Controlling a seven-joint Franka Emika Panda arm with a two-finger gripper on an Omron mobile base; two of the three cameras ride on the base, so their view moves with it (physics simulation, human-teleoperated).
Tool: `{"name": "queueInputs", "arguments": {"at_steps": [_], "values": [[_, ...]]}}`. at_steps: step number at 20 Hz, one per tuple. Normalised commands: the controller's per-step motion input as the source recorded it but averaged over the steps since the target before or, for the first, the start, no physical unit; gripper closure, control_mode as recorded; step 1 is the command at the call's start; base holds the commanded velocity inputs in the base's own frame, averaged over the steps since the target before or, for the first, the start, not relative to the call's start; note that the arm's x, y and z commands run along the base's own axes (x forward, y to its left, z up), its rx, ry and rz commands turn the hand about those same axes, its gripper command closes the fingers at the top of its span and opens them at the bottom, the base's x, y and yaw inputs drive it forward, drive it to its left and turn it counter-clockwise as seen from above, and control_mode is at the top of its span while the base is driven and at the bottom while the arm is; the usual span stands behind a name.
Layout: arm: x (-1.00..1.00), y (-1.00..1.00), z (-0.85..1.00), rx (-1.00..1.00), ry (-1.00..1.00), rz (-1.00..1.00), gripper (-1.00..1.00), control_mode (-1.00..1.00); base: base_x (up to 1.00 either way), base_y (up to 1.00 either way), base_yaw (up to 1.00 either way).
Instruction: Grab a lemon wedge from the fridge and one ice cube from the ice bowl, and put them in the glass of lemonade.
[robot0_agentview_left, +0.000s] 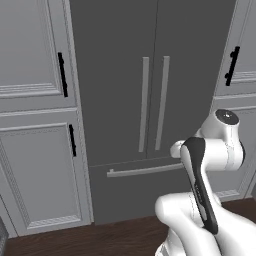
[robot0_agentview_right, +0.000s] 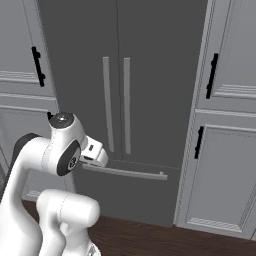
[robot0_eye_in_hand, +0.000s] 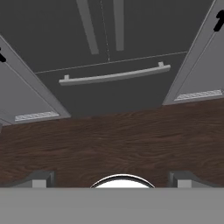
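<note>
Facing the arm, the fridge (robot0_agentview_left: 150, 90) stands upright, long axis vertical, both doors closed, dead centre of both base views. Dark grey front. Two long light-grey bar handles (robot0_agentview_left: 153, 110) run vertically side by side either side of the door seam, close together but apart. Below them the bottom drawer (robot0_agentview_left: 135, 192), closed, with one horizontal bar handle (robot0_eye_in_hand: 114, 75) running left to right across its top.

Light-grey panelled cabinets flank the fridge: left cabinets (robot0_agentview_left: 37, 125) and right cabinets (robot0_agentview_right: 225, 150), each with short black vertical handles (robot0_agentview_left: 62, 74) near the edge next to the fridge. All cabinet doors closed.

Dark wood floor (robot0_eye_in_hand: 113, 140) runs from the fridge base toward the robot.

Arm folded up in front of the fridge, low, hand near drawer-handle height in the base views. Gripper (robot0_eye_in_hand: 111, 179) points down and forward at the floor and the drawer; fingertips (robot0_eye_in_hand: 41, 178) stand far apart at the bottom corners of the hand view, nothing between them, touching nothing.
</note>
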Motion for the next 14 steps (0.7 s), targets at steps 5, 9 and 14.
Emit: {"name": "queueInputs", "arguments": {"at_steps": [5,9,14], "values": [[0.00,0.00,0.00,0.00,0.00,0.00,-1.00,1.00,-0.10,0.01,0.04],[0.00,0.00,0.00,0.00,0.00,0.00,-1.00,1.00,0.06,-0.07,0.00],[0.00,0.00,0.00,0.00,0.00,0.00,-1.00,1.00,0.20,-0.10,0.00]]}}
